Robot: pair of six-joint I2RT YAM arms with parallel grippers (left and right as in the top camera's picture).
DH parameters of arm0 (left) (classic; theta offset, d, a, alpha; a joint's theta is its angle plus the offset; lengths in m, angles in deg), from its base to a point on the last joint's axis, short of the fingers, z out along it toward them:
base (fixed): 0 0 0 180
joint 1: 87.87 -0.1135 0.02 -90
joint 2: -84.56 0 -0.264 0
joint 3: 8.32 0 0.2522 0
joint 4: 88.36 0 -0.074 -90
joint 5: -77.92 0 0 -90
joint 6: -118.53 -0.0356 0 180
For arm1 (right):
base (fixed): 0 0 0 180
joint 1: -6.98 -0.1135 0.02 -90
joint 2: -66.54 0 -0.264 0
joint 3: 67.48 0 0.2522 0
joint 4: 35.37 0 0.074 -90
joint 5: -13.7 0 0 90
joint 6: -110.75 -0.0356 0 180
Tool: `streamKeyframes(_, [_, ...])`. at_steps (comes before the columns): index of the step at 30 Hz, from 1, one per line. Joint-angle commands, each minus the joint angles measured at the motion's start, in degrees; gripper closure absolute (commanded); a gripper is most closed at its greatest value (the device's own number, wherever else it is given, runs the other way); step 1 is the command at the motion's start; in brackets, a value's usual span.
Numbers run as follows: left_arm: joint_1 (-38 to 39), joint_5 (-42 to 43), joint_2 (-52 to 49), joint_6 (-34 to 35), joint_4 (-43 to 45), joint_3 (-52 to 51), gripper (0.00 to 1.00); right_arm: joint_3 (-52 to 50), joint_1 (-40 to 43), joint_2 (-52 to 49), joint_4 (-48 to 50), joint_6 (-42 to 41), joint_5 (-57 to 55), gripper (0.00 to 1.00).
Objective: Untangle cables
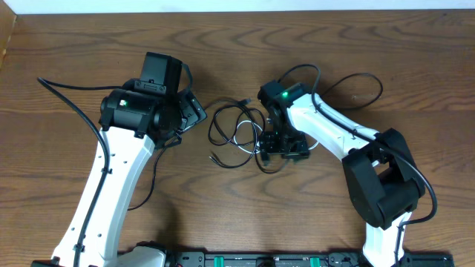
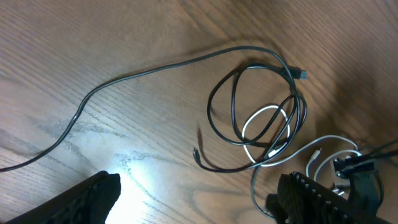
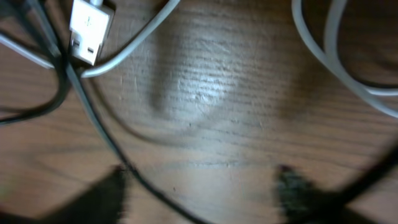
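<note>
Hanging low over the wood, the right gripper (image 3: 199, 193) shows its two fingers apart in its own wrist view. They are blurred, with a black cord between them and nothing clamped. This thin cord (image 3: 93, 113) runs down the view close beside the left-hand finger, and a white plug (image 3: 90, 28) lies just beyond it. Loops of the white cord (image 3: 348, 68) curve past on the other side.

From overhead, this gripper stands on the right edge of the cables (image 1: 236, 132). They lie in one loose knot at the middle of the table, between the two arms. The knot spreads mostly left to right: the black loops are on its left half and the white loops on its right, under the right wrist. So the work lies under this gripper and to its left.

The left gripper (image 2: 200, 185) is wide open and empty, hovering just left of the knot and not touching it. I judge the right arm the nearer one. A pinch on one strand and a pull to the right, away from the black loops, looks the likely move. The left could then hold those loops down.
</note>
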Motion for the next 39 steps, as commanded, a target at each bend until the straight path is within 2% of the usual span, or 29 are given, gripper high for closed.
streamKeyframes(1, [-0.20,-0.55,-0.61,-0.35,-0.59,-0.46,0.14,-0.59,-0.26,-0.22,1.51,-2.47,-0.20,0.73])
streamKeyframes(2, [-0.20,-0.55,-0.61,-0.35,-0.74,-0.46,0.14,-0.57,-0.24,-0.20,2.08,-2.73,-0.17,0.89])
streamKeyframes(3, [-0.20,-0.52,-0.61,-0.37,-0.83,-0.46,0.14,-0.44,-0.24,-0.20,2.49,-2.80,-0.15,0.99])
streamKeyframes(7, [-0.20,-0.55,-0.61,-0.37,-0.98,-0.46,0.14,3.76,0.74,0.11,-0.02,-2.47,2.56,0.99])
streamKeyframes(10, [-0.20,-0.52,-0.61,-0.37,-0.96,-0.46,0.14,12.02,2.58,0.72,-5.42,0.55,6.82,0.99])
streamKeyframes(15, [-0.20,-0.55,-0.61,-0.39,-0.96,-0.46,0.14,36.44,6.88,1.60,-17.51,7.93,19.10,0.99])
streamKeyframes(18, [-0.20,-0.55,-0.61,-0.37,-0.96,-0.46,0.14,53.13,9.64,1.60,-21.46,7.98,22.75,0.99])
streamKeyframes(22, [-0.20,-0.55,-0.61,-0.39,-0.96,-0.46,0.14,77.40,14.32,1.68,-18.43,3.98,23.82,0.99])
streamKeyframes(28, [-0.20,-0.50,-0.61,-0.37,-0.98,-0.46,0.14,96.91,19.10,1.68,-10.05,1.81,22.01,0.99])
streamKeyframes(31, [-0.20,-0.20,-0.61,-0.63,-0.98,-0.46,0.14,97.48,20.06,3.48,-9.33,-2.47,16.87,0.99])
streamKeyframes(39, [-0.20,2.69,-0.61,-2.99,-0.98,-0.46,0.14,97.39,20.04,2.95,-16.94,-2.82,4.92,0.99])
